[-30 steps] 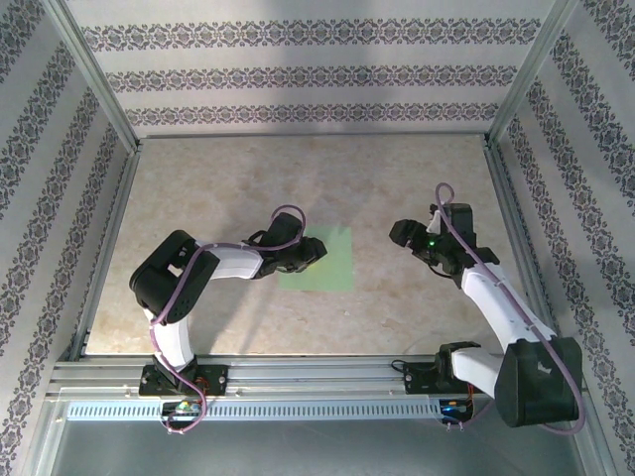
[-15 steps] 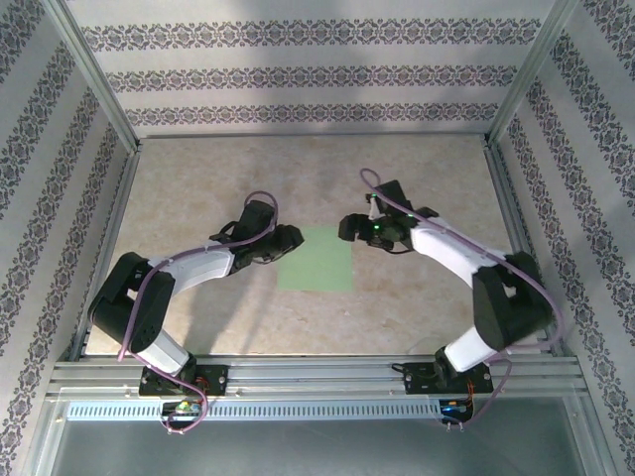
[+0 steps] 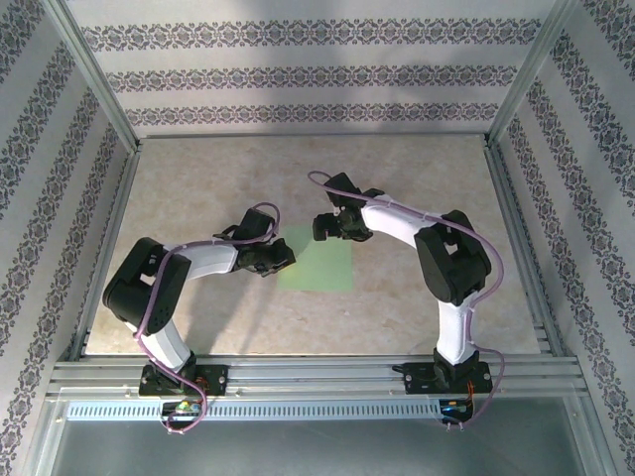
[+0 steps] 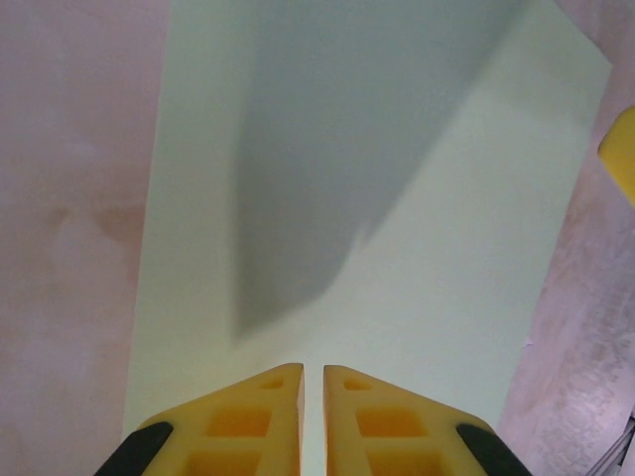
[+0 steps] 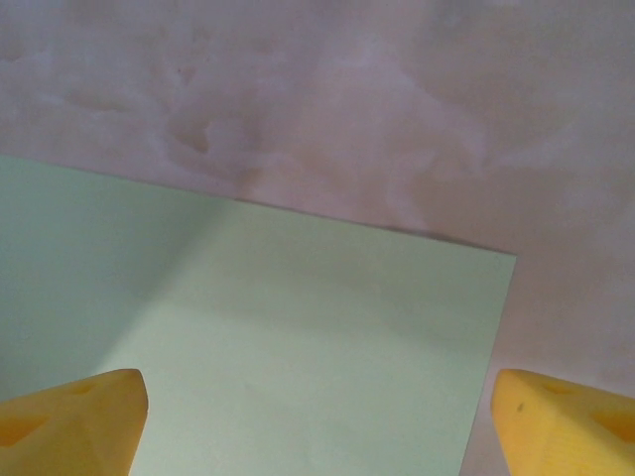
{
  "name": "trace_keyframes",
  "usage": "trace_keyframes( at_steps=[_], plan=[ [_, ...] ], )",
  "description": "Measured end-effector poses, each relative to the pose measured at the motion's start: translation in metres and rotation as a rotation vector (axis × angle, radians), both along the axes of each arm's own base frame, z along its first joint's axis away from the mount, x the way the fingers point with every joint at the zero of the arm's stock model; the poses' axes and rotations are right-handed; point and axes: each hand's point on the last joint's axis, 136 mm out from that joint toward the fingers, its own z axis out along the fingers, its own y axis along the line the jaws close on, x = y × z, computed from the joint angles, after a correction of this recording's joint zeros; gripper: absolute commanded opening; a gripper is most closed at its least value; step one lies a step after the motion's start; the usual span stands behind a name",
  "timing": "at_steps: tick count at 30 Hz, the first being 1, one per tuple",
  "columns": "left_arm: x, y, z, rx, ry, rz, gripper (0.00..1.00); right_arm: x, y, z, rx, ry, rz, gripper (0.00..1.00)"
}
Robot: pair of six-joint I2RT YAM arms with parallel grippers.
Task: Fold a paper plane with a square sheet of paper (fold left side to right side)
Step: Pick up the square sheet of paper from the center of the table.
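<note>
The square sheet of paper (image 3: 322, 268) lies flat and unfolded on the table, pale green and plain. My left gripper (image 3: 286, 260) rests at the sheet's left edge. In the left wrist view its yellow fingers (image 4: 260, 412) stand almost together over the paper (image 4: 446, 248), a thin slit between them and nothing pinched in it. My right gripper (image 3: 323, 228) hovers at the sheet's far edge. Its fingertips (image 5: 79, 416) are spread wide, with the paper (image 5: 298, 327) and its corner between them. One yellow finger (image 4: 621, 149) of the right gripper shows past the sheet's far side.
The beige marbled tabletop (image 3: 198, 188) is ringed by aluminium rails (image 3: 109, 228) and patterned walls. The right arm's elbow (image 3: 451, 263) bends high over the table's right half. The left arm's elbow (image 3: 139, 288) sits near the front left.
The right arm swung left across the table to the paper's far edge, and its jaws widened. The left gripper pulled back to the sheet's left edge, and its jaws closed.
</note>
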Motion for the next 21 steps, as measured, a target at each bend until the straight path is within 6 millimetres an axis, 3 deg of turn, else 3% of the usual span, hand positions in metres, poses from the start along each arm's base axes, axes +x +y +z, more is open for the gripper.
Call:
trace_keyframes(
  at_steps=[8,21],
  plan=[
    [-0.004,-0.001,-0.006,0.013,0.018,-0.036,0.05,0.004,-0.003,-0.022,-0.079,0.031,0.009,0.93],
    [-0.005,-0.003,-0.011,0.009,0.032,-0.052,0.04,-0.004,0.011,-0.021,-0.084,0.032,0.04,0.88]
  ],
)
